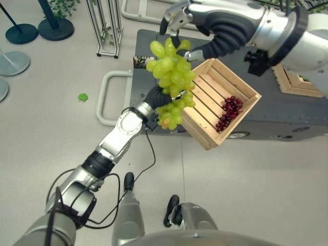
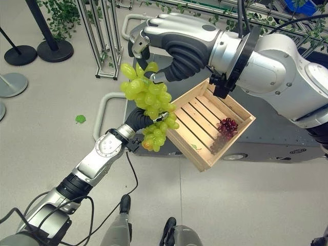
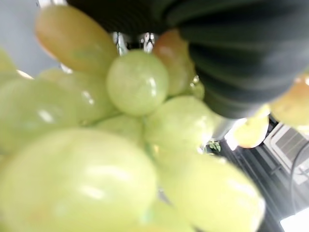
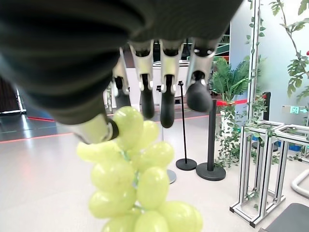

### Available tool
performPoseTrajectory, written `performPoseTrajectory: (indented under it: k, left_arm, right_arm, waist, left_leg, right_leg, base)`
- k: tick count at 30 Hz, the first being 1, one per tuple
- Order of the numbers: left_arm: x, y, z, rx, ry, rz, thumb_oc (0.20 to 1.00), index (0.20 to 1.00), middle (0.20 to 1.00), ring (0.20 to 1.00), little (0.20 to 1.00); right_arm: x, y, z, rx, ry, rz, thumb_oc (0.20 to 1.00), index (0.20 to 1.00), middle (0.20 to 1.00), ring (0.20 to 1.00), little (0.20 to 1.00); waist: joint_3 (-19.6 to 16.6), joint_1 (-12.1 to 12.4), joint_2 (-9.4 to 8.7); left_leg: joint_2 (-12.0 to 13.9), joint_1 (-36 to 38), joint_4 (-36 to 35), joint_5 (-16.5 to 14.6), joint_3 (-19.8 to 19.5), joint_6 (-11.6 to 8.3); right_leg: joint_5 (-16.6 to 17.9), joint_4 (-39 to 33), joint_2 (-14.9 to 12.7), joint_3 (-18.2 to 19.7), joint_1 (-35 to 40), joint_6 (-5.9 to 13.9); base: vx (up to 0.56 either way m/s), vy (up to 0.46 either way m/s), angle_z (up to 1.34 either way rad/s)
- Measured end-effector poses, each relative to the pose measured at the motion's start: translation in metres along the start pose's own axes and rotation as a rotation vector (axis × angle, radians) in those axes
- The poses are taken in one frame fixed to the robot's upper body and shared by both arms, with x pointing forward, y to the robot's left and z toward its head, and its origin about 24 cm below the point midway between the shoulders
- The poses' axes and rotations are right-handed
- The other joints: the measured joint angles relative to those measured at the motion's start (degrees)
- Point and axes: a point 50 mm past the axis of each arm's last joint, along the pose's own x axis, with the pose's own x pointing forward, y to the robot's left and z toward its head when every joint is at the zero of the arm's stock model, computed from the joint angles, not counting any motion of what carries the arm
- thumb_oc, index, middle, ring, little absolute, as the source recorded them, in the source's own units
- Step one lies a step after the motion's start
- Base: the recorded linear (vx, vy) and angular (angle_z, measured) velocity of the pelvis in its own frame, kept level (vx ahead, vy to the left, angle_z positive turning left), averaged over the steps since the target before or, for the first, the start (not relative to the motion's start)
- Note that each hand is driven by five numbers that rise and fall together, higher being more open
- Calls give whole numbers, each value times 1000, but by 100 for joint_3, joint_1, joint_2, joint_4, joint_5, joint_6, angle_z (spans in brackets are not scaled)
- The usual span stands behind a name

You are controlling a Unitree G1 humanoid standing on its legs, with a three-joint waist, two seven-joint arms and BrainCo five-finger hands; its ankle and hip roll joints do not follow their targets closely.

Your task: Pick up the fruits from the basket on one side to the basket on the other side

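From the left eye view, the right robot hand (image 1: 177,20) pinches the top of a bunch of green grapes (image 1: 171,77), which hangs in the air off the near-left corner of a tilted wooden crate (image 1: 218,102). A bunch of dark red grapes (image 1: 229,113) lies on the crate's slats toward its lower side, and the crate rests on a dark grey tabletop (image 1: 287,110). The left robot hand (image 1: 156,97) has its thumb across the front of the lower part of the green bunch, its fingers hidden, so I cannot tell how they stand. A green leaf (image 1: 82,97) lies on the floor to the left. The right eye view shows the same layout. In the left wrist view, grapes crowd against the dark cover. In the right wrist view, the thumb and fingers (image 4: 166,108) pinch the bunch's top.
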Motion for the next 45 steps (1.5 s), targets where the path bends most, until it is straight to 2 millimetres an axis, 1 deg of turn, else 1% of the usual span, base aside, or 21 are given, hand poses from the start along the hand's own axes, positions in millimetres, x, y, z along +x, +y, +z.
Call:
performPoseTrajectory:
  k: [2,3,8,10,12,13,14,17,20,23,24,25,27,28,29,32,35,38,42,43,45]
  left_arm:
    - [0,0,-1,-2,2,1,200,200,200,200,200]
    - [-1,0,-1,-3,3,1,200,200,200,200,200]
    - [-15,1,-15,-48,60,26,200,200,200,200,200]
    - [-28,6,-25,-72,97,61,200,200,200,200,200]
    - [-43,11,-34,-106,134,115,200,200,200,200,200]
    - [-58,17,-43,-147,168,169,200,200,200,200,200]
    - [-63,19,-46,-156,179,190,200,200,200,200,200]
    - [-101,32,-52,-209,215,312,200,200,200,200,200]
    - [-147,40,-65,-265,299,436,200,200,200,200,200]
    - [-172,47,-69,-273,336,512,200,200,200,200,200]
    - [-175,49,-69,-269,339,525,200,200,200,200,200]
    - [-177,50,-68,-268,334,529,200,200,200,200,200]
    - [-187,53,-64,-267,316,581,200,200,200,200,200]
    - [-192,55,-65,-269,315,616,200,200,200,200,200]
    - [-195,57,-63,-261,309,634,200,200,200,200,200]
    - [-203,61,-56,-246,250,721,200,200,200,200,200]
    - [-215,60,-53,-212,252,779,200,200,200,200,200]
    - [-223,61,-49,-148,273,804,200,200,200,200,200]
    - [-228,61,-48,-76,294,822,200,200,200,200,200]
    - [-227,62,-47,-73,286,828,200,200,200,200,200]
    - [-216,65,-46,-77,249,824,200,200,200,200,200]
  right_arm:
    - [0,1,0,5,1,2,200,200,200,200,200]
    - [-1,2,-1,26,1,1,1000,1000,1000,1000,1000]
    - [-12,6,-8,97,30,-46,1000,1000,1000,1000,1000]
    - [-19,10,-13,127,60,-64,1000,1000,1000,1000,1000]
    - [-35,20,-22,184,115,-99,1000,1000,1000,1000,1000]
    - [-49,32,-29,232,173,-113,1000,1000,1000,1000,1000]
    - [-54,37,-32,251,195,-111,1000,1000,1000,1000,1000]
    - [-95,64,-42,380,333,-225,1000,1000,1000,1000,1000]
    - [-151,102,-50,450,585,-272,1000,1000,1000,1000,1000]
    - [-190,128,-51,475,772,-324,1000,1000,1000,1000,1000]
    - [-197,135,-52,490,811,-347,1000,1000,1000,1000,1000]
    - [-206,144,-48,516,850,-394,1000,1000,1000,1000,1000]
    - [-223,163,-37,595,945,-603,1000,1000,1000,1000,1000]
    - [-228,174,-32,631,989,-640,1000,1000,1000,1000,1000]
    - [-235,196,-24,693,1049,-621,1000,1000,1000,1000,1000]
    - [-250,250,-3,921,1223,-743,1000,1000,1000,1000,1000]
    - [-247,286,25,1140,1279,-753,1000,1000,1000,1000,1000]
    - [-243,306,50,1305,1275,-710,1000,1000,1000,1000,1000]
    - [-234,309,51,1392,1216,-713,1000,1000,1000,1000,1000]
    - [-230,308,47,1392,1198,-722,1000,1000,1000,1000,1000]
    - [-225,304,41,1394,1168,-744,1000,1000,1000,1000,1000]
  waist:
    - [-4,2,1]
    - [-6,2,1]
    - [-47,8,14]
    - [-73,2,32]
    - [-100,2,33]
    - [-114,-5,56]
    - [-122,-2,61]
    - [-144,-11,62]
    - [-171,-1,135]
    - [-182,-5,150]
    - [-185,-7,161]
    - [-186,-3,163]
    - [-213,2,150]
    - [-233,-15,176]
    - [-289,-8,278]
    - [-354,-50,354]
    - [-375,-23,394]
    - [-370,-129,390]
    - [-359,-115,401]
    - [-339,-138,432]
    - [-277,-162,504]
  left_leg:
    - [0,0,0,0,-1,0]
    - [0,0,0,0,-1,0]
    - [-7,4,0,-6,6,8]
    - [-11,6,1,-10,11,14]
    - [-17,16,2,-25,17,20]
    - [-32,19,12,-31,26,24]
    - [-35,19,12,-35,26,30]
    - [-62,31,32,-66,28,46]
    - [-111,129,80,-169,49,81]
    - [-140,156,154,-284,77,107]
    - [-157,171,162,-288,82,116]
    - [-163,212,153,-298,86,123]
    - [-196,333,156,-375,91,131]
    - [-226,394,175,-408,119,146]
    - [-262,413,224,-470,167,181]
    - [-314,501,357,-626,264,234]
    - [-351,633,399,-732,409,282]
    - [-382,718,451,-797,585,334]
    - [-322,739,478,-885,865,380]
    - [-343,641,606,-901,895,445]
    - [-285,363,855,-985,897,507]
  right_leg:
    - [0,0,-1,-1,1,0]
    - [0,0,-2,-1,0,0]
    - [-1,-2,-12,2,4,2]
    - [-1,-4,-31,4,4,3]
    - [-5,-3,-50,-1,15,7]
    - [-8,-2,-64,2,17,15]
    - [-9,0,-67,-4,19,16]
    - [-15,-43,-87,-13,76,43]
    - [9,-187,-92,-11,235,104]
    - [23,-288,-118,-3,359,143]
    - [42,-324,-120,4,392,165]
    - [48,-373,-141,10,435,175]
    - [64,-469,-159,3,589,201]
    - [69,-512,-165,7,648,224]
    - [103,-599,-191,29,714,273]
    - [160,-692,-243,109,877,343]
    - [197,-733,-308,190,969,403]
    - [288,-774,-372,304,968,451]
    - [503,-854,-407,565,837,509]
    - [542,-789,-393,652,774,513]
    - [612,-732,-363,801,585,537]
  base:
    - [0,0,0]
    - [0,0,0]
    - [0,0,0]
    - [3,16,0]
    - [2,15,0]
    - [0,0,0]
    - [24,32,0]
    - [31,41,6]
    - [46,60,1]
    - [50,70,-1]
    - [75,101,-1]
    - [52,75,-2]
    - [29,63,-1]
    - [87,138,-9]
    - [51,111,-12]
    - [29,170,-14]
    - [-14,144,-23]
    - [-75,160,-26]
    - [-157,85,-43]
    - [-226,58,-34]
    - [-200,32,-11]
